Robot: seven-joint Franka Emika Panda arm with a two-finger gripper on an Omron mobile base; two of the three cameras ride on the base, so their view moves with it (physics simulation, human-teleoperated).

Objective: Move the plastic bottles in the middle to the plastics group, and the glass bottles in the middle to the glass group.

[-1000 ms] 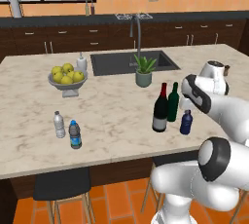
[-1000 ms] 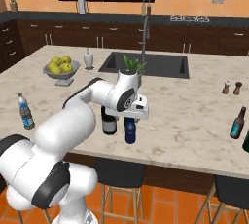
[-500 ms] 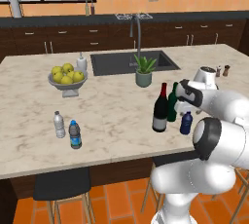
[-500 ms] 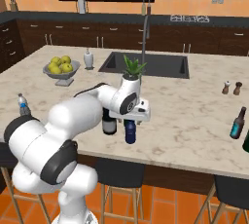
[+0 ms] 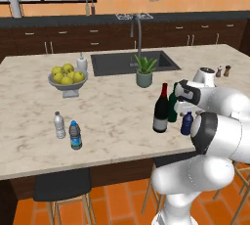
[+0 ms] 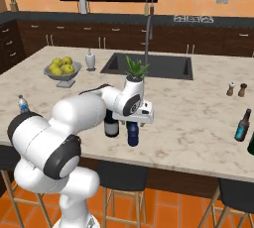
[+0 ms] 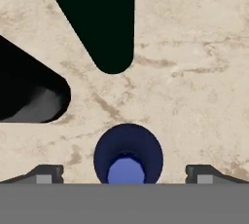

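No readable text anywhere — bottle labels too blurred.

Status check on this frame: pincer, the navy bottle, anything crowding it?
Pincer open, straight above the navy bottle, fingertips on either side of it. Bottle upright on the counter, not gripped. Green wine bottle and near-black wine bottle stand close beside it.

The end effector (image 7: 125, 173) hangs directly over the navy bottle (image 7: 128, 153), its fingertips (image 7: 48, 172) spread wide to either side of the cap with bare tabletop (image 7: 194, 82) under both. The green wine bottle (image 7: 99, 18) and the near-black wine bottle (image 7: 29, 91) stand close beyond, crowding that side; the opposite side is open marble.
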